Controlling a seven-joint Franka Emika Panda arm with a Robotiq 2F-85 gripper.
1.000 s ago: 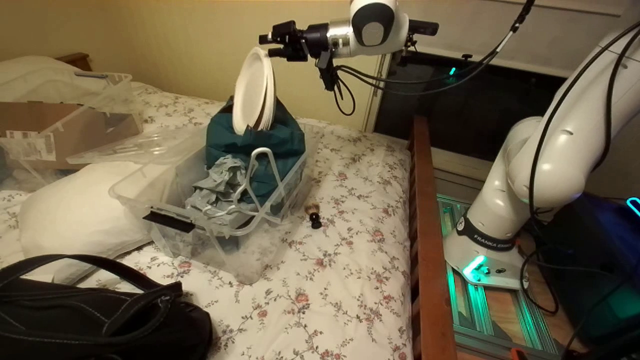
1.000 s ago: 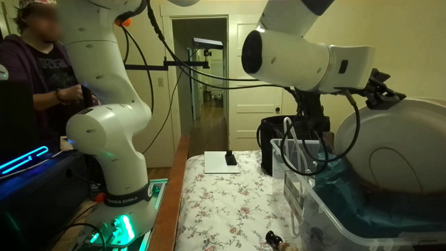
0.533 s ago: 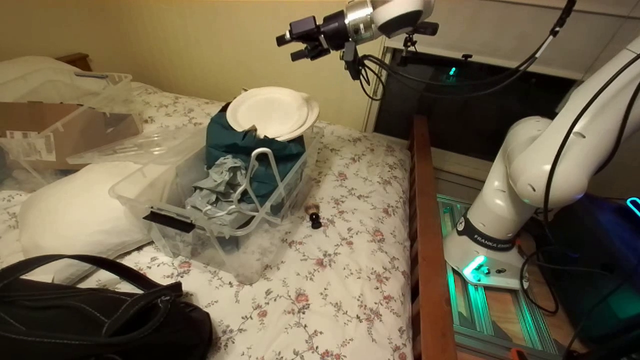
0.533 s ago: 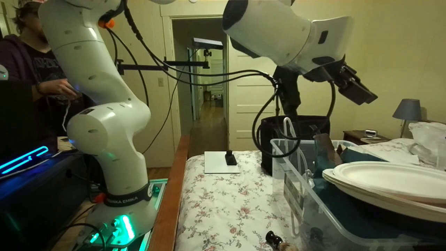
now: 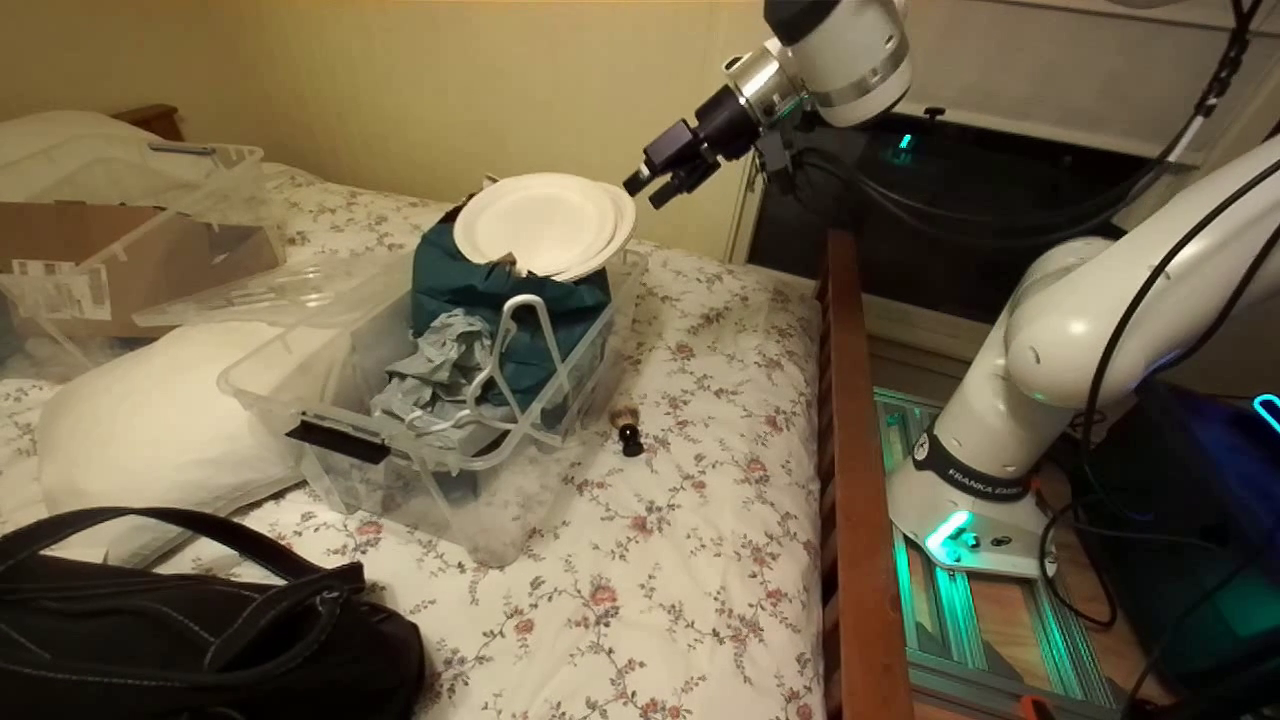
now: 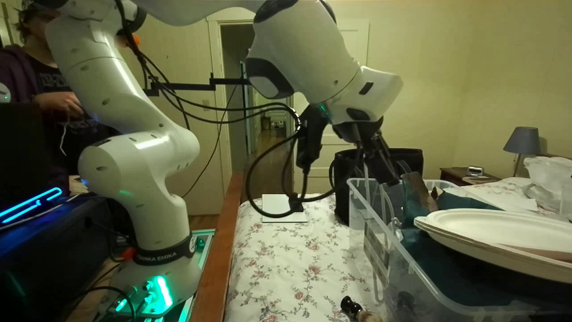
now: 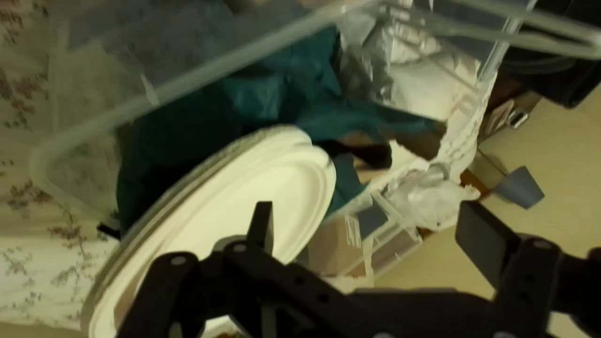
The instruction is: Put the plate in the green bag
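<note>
Floral bedspread supports clear bin. Atop green bag lies plate stack, near gripper but apart from fingers; these spread wide, gripping nothing. Wrist view: one finger partly screens plate stack.

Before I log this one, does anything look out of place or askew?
Yes. The plates lie over the top of the green bag rather than down inside it, fanned unevenly. A brush also lies loose on the floral bedspread beside the clear bin, seemingly stray.
</note>
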